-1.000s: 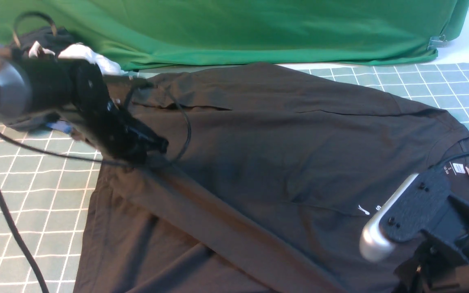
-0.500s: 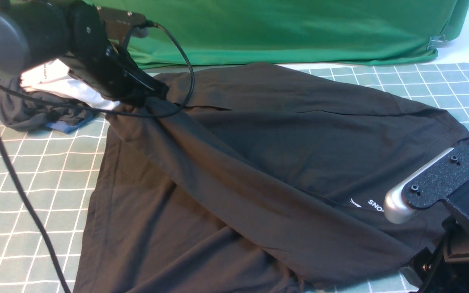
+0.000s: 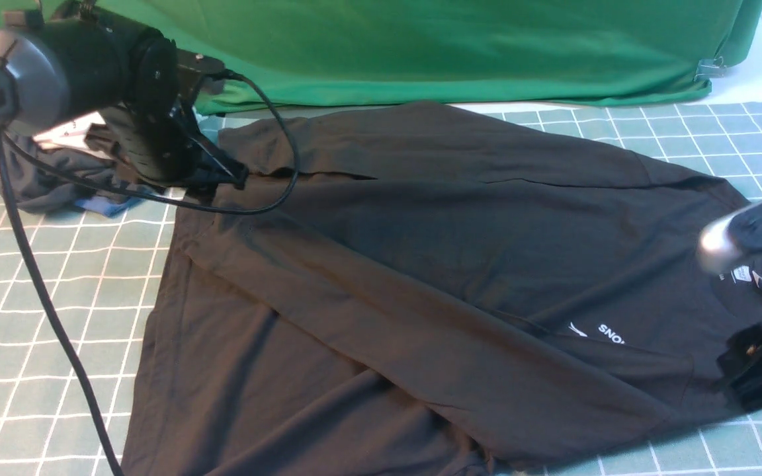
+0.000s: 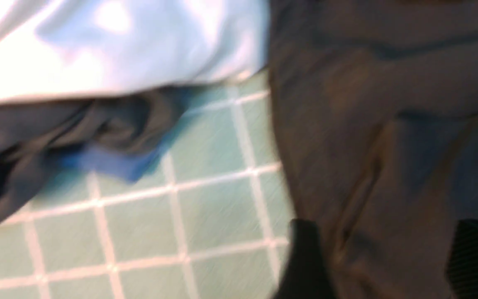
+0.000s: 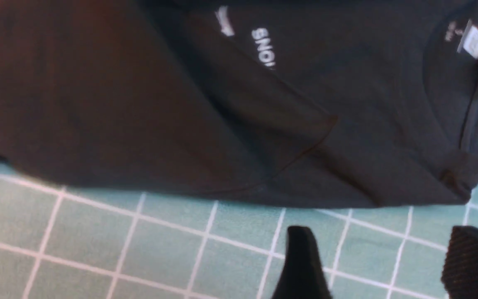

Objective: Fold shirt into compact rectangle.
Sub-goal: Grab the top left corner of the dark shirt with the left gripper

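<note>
Left wrist view all blur, my right gripper [image 3: 761, 373] cut off at the front view's edge, shirt [image 3: 454, 264] print [image 3: 609, 332] half under a fold

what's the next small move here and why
Probably bring the right gripper to the near shoulder edge of the shirt and pinch it: it hangs open over the mat beside that edge, the left gripper is open, and the sleeve lies across the body.

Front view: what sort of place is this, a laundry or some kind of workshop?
Most likely a robotics test bench, not a laundry: a gridded mat serves as the work surface, a green cloth is draped behind as a backdrop, and a cabled robot arm reaches to the black shirt spread out there.
</note>
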Controlling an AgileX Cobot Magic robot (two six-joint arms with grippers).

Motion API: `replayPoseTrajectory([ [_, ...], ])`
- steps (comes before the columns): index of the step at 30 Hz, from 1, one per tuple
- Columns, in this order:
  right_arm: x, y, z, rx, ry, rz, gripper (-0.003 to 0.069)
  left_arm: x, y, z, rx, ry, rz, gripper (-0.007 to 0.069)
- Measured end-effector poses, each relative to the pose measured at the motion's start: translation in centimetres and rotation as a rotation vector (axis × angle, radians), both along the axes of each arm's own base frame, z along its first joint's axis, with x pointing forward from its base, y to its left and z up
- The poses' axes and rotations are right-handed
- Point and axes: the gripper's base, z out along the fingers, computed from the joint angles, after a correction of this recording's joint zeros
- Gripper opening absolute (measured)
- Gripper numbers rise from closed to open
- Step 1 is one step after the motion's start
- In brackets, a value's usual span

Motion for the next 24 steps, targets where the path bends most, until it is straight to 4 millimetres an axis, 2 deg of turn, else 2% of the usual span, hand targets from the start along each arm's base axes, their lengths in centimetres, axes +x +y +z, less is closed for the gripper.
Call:
replayPoseTrajectory([
  [2, 1.0, -0.8, -0.6, 0.052, 0.054, -0.008, 0.0437, -0.2, 0.2, 0.6, 0.013, 0.042, 0.026, 0.0537],
  [4, 2.0, -1.4, -1.6, 0.091, 0.117, -0.020, 0.0437, -0.4, 0.1, 1.1, 0.006, 0.080, 0.039, 0.0547],
  [6, 3.0, -1.7, -2.7, 0.117, 0.173, -0.010, 0.0439, -0.8, -0.2, 1.8, -0.028, 0.131, 0.030, 0.0511],
  [8, 4.3, -1.8, -4.3, 0.115, 0.239, -0.002, 0.0453, -1.6, -0.6, 2.4, -0.076, 0.181, 0.017, 0.0408],
  [9, 4.4, -1.8, -4.5, 0.112, 0.243, 0.006, 0.0454, -1.7, -0.6, 2.4, -0.081, 0.187, 0.016, 0.0395],
  [10, 5.2, -1.6, -5.6, 0.100, 0.291, 0.023, 0.0468, -2.5, -0.9, 3.2, -0.123, 0.188, 0.011, 0.0285],
  [12, 6.4, -1.3, -6.6, 0.087, 0.324, 0.055, 0.0486, -3.8, -1.2, 4.2, -0.179, 0.174, 0.005, 0.0123],
  [14, 7.7, -1.0, -7.3, 0.081, 0.331, 0.071, 0.0495, -5.5, -1.4, 4.9, -0.230, 0.154, 0.000, 0.0046],
  [16, 8.5, -0.8, -7.8, 0.078, 0.331, 0.077, 0.0496, -6.8, -1.4, 5.1, -0.254, 0.144, 0.003, 0.0028],
  [18, 10.1, -0.4, -8.5, 0.074, 0.328, 0.085, 0.0498, -9.8, -1.4, 4.9, -0.311, 0.147, 0.017, 0.0009],
  [20, 11.0, -0.2, -9.1, 0.068, 0.338, 0.092, 0.0499, -11.7, -1.3, 4.3, -0.331, 0.163, 0.024, 0.0004],
  [23, 12.4, 0.1, -10.7, 0.049, 0.384, 0.122, 0.0499, -15.1, -0.8, 2.2, -0.334, 0.191, 0.039, 0.0002],
  [24, 12.4, 0.1, -10.7, 0.049, 0.383, 0.123, 0.0499, -15.4, -0.8, 1.9, -0.332, 0.197, 0.041, 0.0002],
])
